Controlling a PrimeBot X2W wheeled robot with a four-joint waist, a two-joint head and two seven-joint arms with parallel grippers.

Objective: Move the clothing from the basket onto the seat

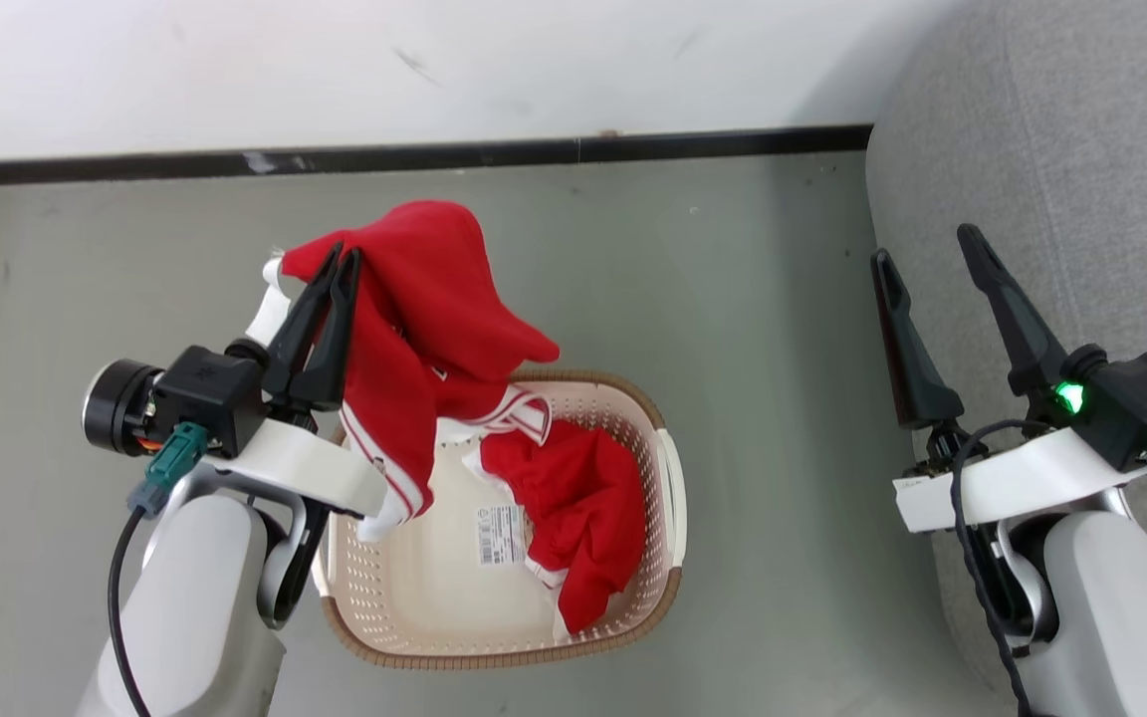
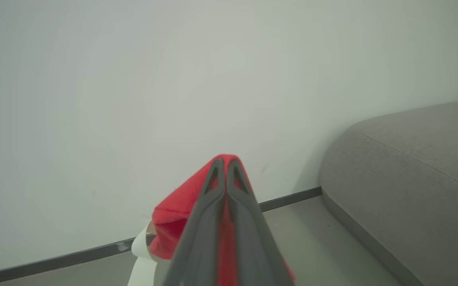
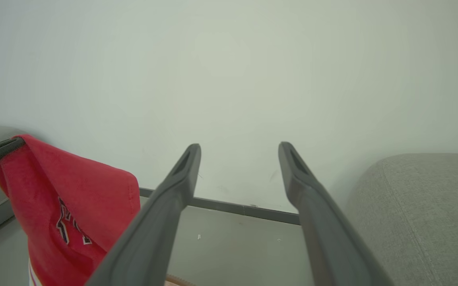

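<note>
At centre left, our left gripper [image 1: 343, 257] pinches a soft bright red, white-trimmed garment [image 1: 434, 299] that hangs over the cream perforated plastic basket [image 1: 670, 476], hiding its left rim; a second red garment [image 1: 578, 508] lies inside. At right, our right gripper [image 1: 924, 245] stands spread and empty beside the big grey fabric sofa [image 1: 1081, 149], cut off by the frame.

Home living rm, grey sofa [image 1: 1061, 149], laundry basket [image 1: 668, 468] (plastic), plain wall [image 1: 434, 60]

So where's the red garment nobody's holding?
The loose red garment lies crumpled in the basket, on its right side in the head view, beside the barcode sticker.
</note>
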